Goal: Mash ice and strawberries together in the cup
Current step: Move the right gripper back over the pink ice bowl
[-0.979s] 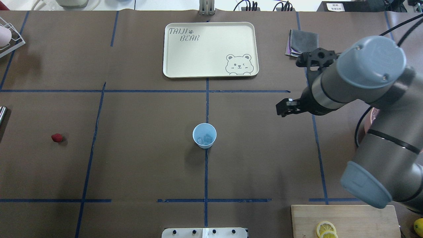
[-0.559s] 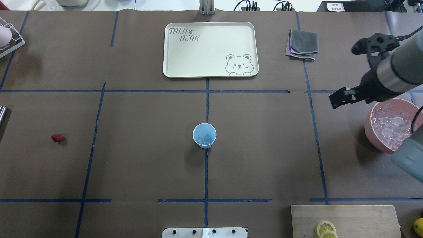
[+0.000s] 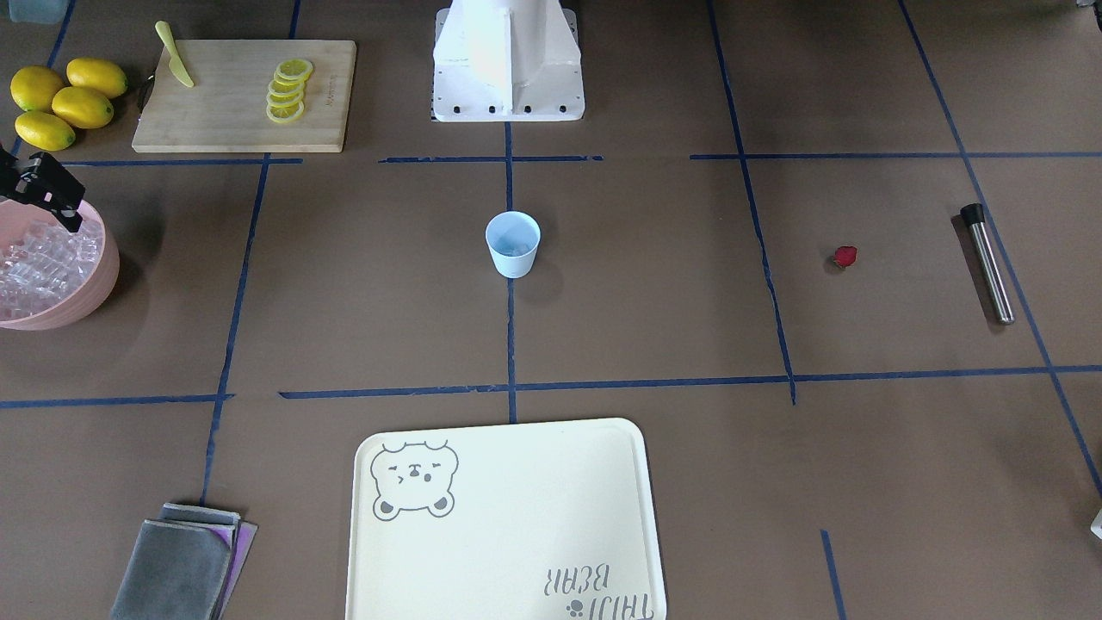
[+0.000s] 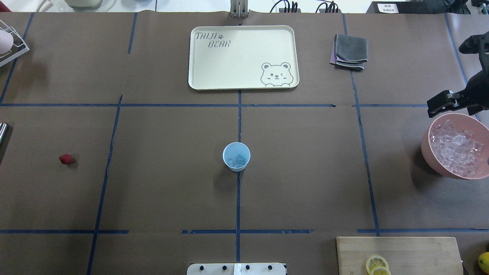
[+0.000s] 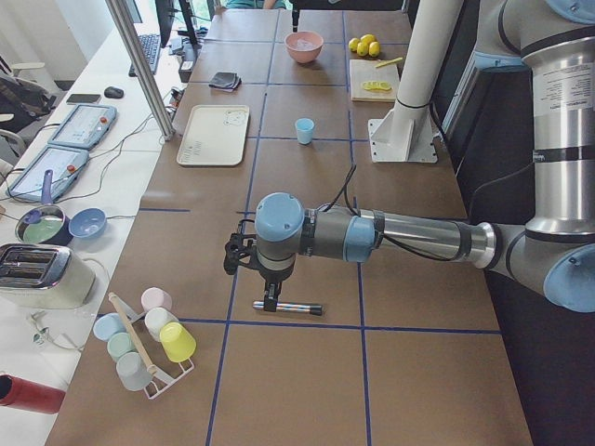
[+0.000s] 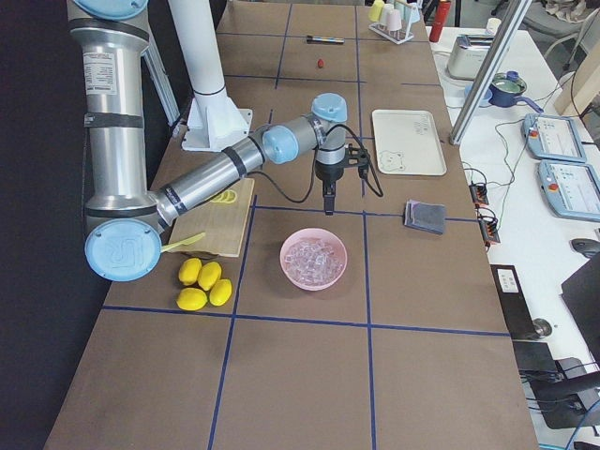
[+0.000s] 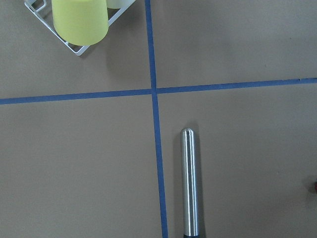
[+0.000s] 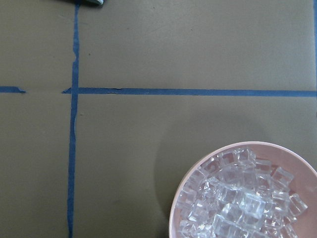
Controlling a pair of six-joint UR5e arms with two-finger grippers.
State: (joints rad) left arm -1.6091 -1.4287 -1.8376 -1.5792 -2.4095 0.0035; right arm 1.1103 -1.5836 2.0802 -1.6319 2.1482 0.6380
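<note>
Cup (image 4: 236, 156): pale blue, standing upright at the middle of the bench (image 4: 305, 183), on a blue tape line (image 4: 238, 198); neither arm is touching it.
Ice (image 4: 237, 161): a few clear cubes are lying in the bottom of the cup; nothing red is showing among them.
Strawberry (image 4: 65, 159): one red berry is lying on the bare bench, well apart from the cup, on the robot's left side.
Steel rod (image 3: 987, 263): lying flat on the bench beyond the strawberry, its black-capped end pointing toward the robot's side.
Pink bowl (image 4: 425, 151): sitting at the right end of the bench, heaped with more cubes.
Left gripper (image 5: 271, 303): hanging over the steel rod, pointing down; whether the jaws are apart or together cannot be told from the one side view that shows it.
Right gripper (image 4: 433, 108): hovering just beside the far rim of the pink bowl, above the bench; the jaws are wide apart.
Step in hand: judged as still loading ice, the right gripper going back to the pink bowl for more; mashing is not yet starting.
Next move: judged to be calling for the right gripper to be moving over the pink bowl, closing on more ice, and dropping it squarely into the cup's narrow mouth before the rod is taken up.
</note>
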